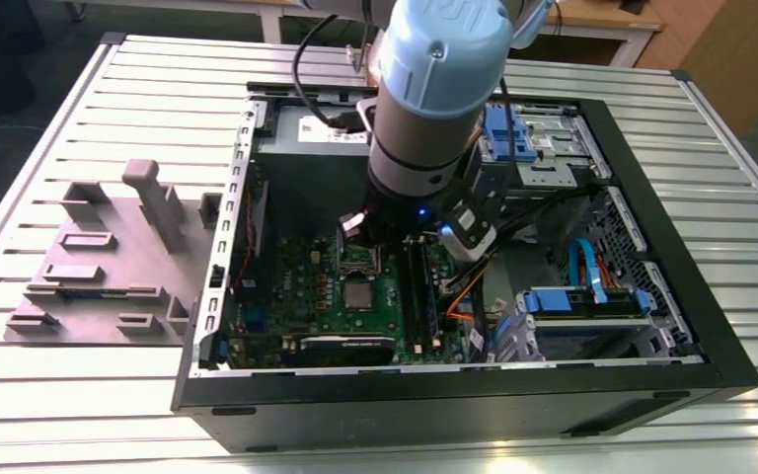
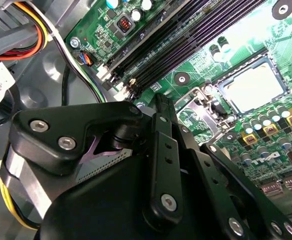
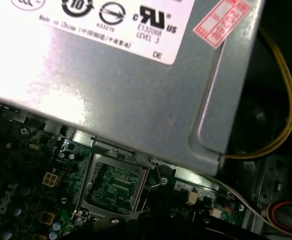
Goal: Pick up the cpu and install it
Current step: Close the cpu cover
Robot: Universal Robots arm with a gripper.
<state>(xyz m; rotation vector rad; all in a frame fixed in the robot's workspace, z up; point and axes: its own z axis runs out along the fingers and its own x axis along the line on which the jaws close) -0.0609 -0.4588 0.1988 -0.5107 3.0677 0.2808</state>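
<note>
cpu point(image 2: 255, 87) lies flat inside the open socket point(image 2: 220, 86) on the motherboard point(image 1: 303, 288). hand point(image 1: 359, 232) hangs just above the socket. it is fully shut; can't tell whether it holds anything.

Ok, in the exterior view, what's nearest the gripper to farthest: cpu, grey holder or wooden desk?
1. cpu, on the green board, close by the gripper.
2. grey holder, on the table at the exterior view's left.
3. wooden desk, far behind the table.
</note>
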